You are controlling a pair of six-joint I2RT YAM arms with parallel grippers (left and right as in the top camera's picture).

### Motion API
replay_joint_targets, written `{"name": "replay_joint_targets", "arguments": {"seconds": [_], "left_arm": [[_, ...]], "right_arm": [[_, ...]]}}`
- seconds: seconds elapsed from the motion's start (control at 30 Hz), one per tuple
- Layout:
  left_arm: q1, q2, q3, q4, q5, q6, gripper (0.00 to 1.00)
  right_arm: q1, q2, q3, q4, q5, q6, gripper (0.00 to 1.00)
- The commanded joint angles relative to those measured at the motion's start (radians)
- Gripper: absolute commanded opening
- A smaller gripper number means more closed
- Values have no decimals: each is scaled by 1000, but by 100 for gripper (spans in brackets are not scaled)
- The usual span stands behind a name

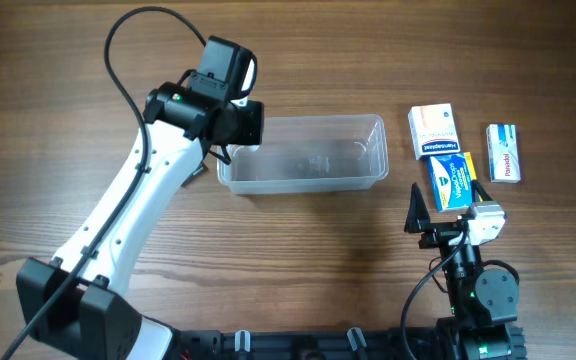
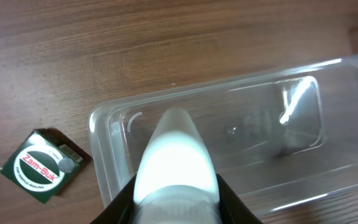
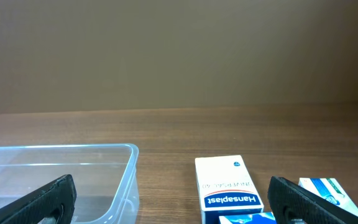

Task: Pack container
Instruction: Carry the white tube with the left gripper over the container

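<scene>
Container (image 1: 303, 152) looks light, stiff, slick, so we'd pinch its rim; left fingers (image 2: 174, 155) closed on a pale, rounded object above it, right fingers (image 3: 48, 198) wide.

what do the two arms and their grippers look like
The left arm has white links, black joints and a thin black cable looping above it; the left gripper has black fingers, holding a pale, rounded, tapered object. The right arm is black with small green lights and a white block at the wrist; the right gripper has dark wedge-shaped fingers.
</scene>
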Motion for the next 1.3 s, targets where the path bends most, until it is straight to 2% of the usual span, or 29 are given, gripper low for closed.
{"name": "replay_joint_targets", "arguments": {"seconds": [0.0, 0.23, 0.3, 0.47, 0.7, 0.83, 0.97, 1.1, 1.27], "left_arm": [[5, 0, 21, -2, -13, 146, 24], [8, 0, 20, -6, -13, 354, 11], [8, 0, 19, -9, -13, 431, 11], [9, 1, 18, -9, -13, 533, 17], [9, 1, 13, -14, -13, 602, 18], [13, 1, 13, -37, -12, 684, 18], [35, 2, 13, -46, -10, 702, 17], [72, 19, 13, -48, 84, 773, 17], [98, 49, 13, -57, 138, 770, 17]], "right_arm": [[0, -4, -2, 5, -16, -11, 100], [0, -4, -2, 4, -16, -10, 100], [0, -4, -2, 4, -16, -10, 100], [0, -4, -2, 5, -16, -10, 100], [0, -4, -2, 5, -16, -10, 100], [0, -4, -2, 5, -16, -11, 100], [0, -4, -2, 5, -16, -10, 100], [0, -4, -2, 5, -16, -11, 100], [0, -4, -2, 5, -16, -10, 100]]}}
